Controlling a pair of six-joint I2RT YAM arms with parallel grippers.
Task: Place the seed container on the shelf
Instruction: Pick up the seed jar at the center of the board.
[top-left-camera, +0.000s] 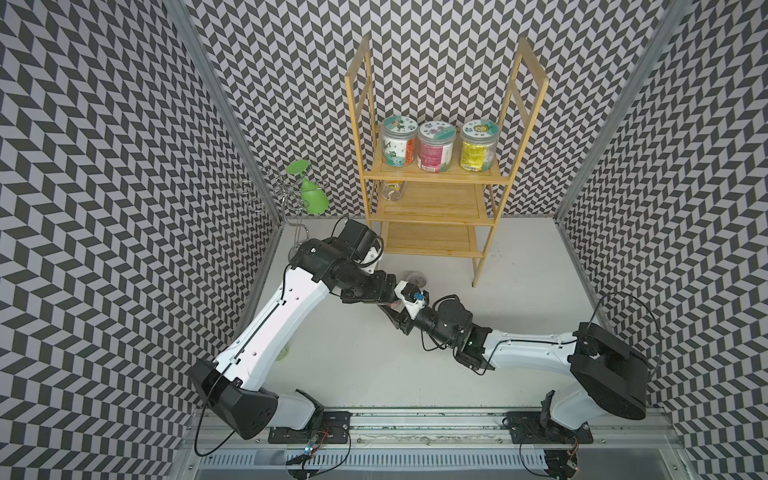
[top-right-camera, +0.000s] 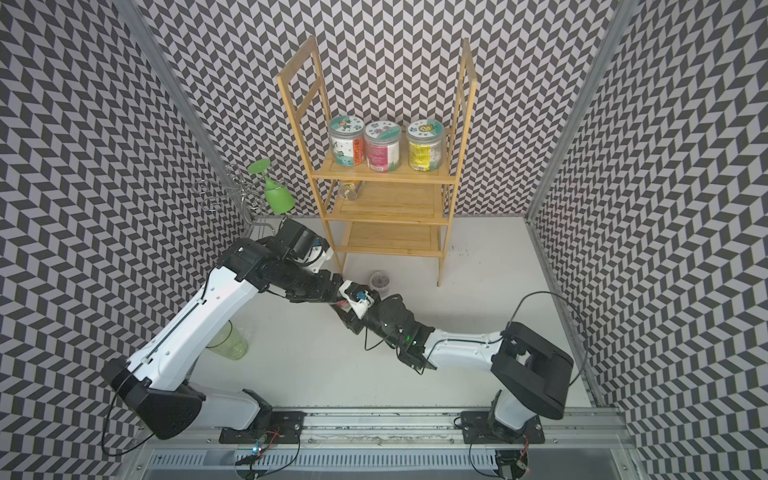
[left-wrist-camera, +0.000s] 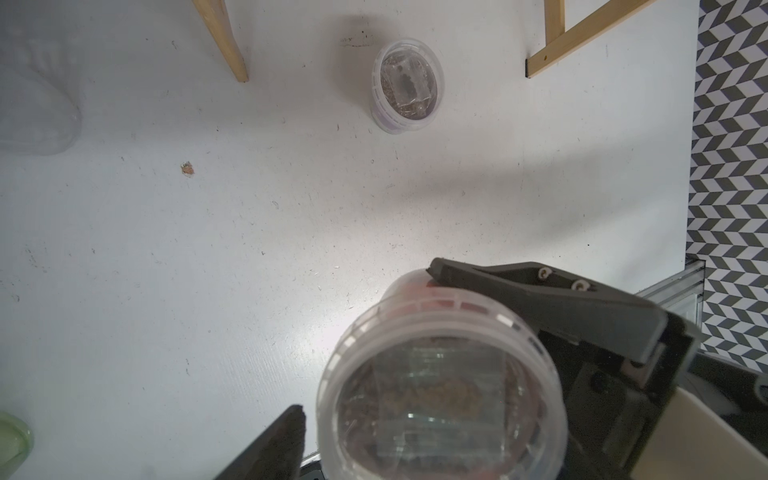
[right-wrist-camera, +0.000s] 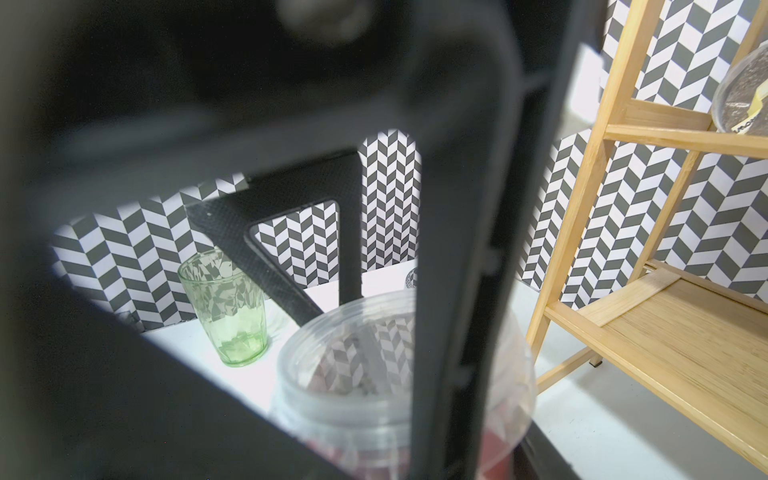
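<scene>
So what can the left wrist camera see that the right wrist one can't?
Only the left wrist camera shows the small lidded tub standing on the table by the shelf legs. Only the right wrist camera shows the shelf boards and a second jar up on one. Both show the clear jar close up, the shelf and the green glass, though the left catches just its edge.

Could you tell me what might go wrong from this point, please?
1. The seed container sits between both tools; one finger of the left tool stands clear of it and the right tool is still closing on it, so it may slip.
2. The top tier of the shelf already carries three jars, so placing it there could knock one.
</scene>
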